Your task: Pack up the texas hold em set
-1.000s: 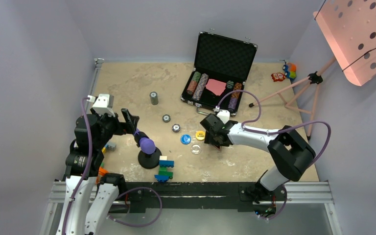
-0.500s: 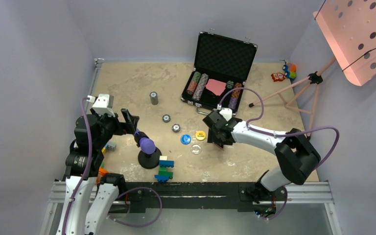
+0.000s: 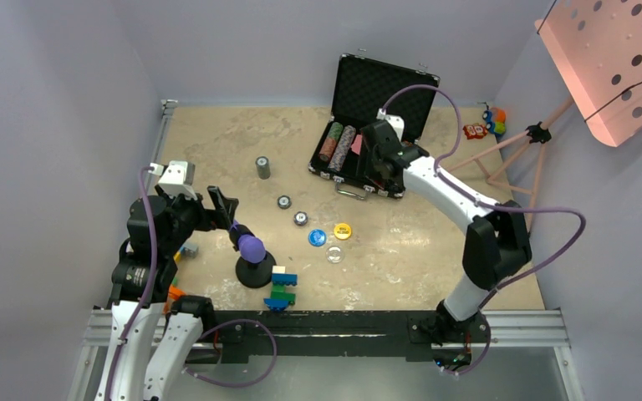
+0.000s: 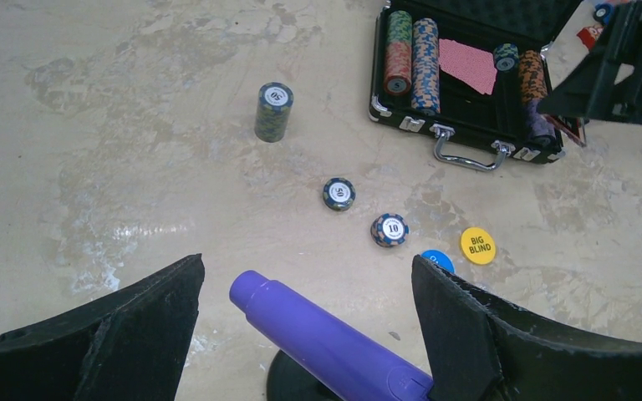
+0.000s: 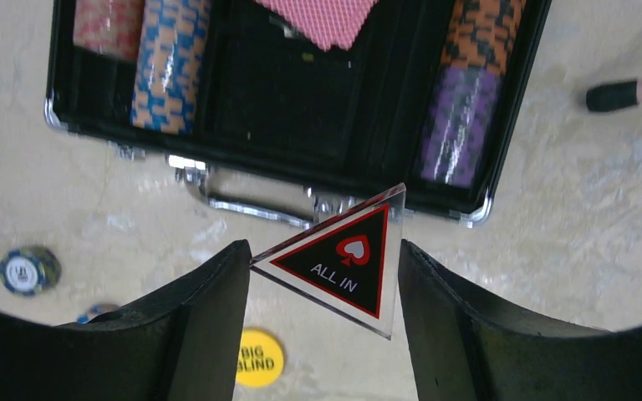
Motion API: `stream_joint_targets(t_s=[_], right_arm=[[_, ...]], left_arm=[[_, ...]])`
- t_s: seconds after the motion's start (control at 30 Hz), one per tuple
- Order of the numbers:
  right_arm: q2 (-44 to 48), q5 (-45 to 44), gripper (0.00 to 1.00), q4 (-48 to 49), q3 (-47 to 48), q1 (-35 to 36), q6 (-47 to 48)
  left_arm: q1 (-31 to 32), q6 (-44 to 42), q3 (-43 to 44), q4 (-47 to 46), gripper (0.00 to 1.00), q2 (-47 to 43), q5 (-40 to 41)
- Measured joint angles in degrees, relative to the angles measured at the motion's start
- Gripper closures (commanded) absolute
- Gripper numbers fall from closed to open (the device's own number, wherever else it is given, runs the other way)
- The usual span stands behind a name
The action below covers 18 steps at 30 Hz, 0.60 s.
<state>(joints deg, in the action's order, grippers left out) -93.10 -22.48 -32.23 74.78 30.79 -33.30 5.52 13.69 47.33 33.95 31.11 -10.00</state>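
From above, the right pincer [image 3: 374, 171] has swung away from the loose buttons in front of the case [image 3: 384, 83] and now hangs over the case's front edge. The yellow button [image 3: 342, 230], blue button [image 3: 317, 237] and clear button [image 3: 334, 253] lie where they lay, in front of the case. The loose chips [image 3: 284, 201] also remain, further to the case's left.

In the left wrist view, the left pincer [image 4: 305, 276] is spread wide and grips nothing. Its fingers stand either side of the purple-tipped object [image 4: 326, 342], well in front of the case, as before.

In the right wrist view, the right pincer is closed on a clear triangular "ALL IN" plaque [image 5: 338, 259], held just in front of the case's handle [image 5: 242, 205]. The plaque looks ready to go into the case. The buttons and chips are still on the counter [image 5: 593, 209] to be packed.
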Motion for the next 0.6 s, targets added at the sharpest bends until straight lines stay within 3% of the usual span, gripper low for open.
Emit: stream_joint_targets(t_s=[0.6], right_arm=[[-29.94,4.02,0.52,0.98,30.82,-8.24,9.88]], left_arm=[[0.68,0.00,0.00,0.00,0.03,-0.44,0.85]])
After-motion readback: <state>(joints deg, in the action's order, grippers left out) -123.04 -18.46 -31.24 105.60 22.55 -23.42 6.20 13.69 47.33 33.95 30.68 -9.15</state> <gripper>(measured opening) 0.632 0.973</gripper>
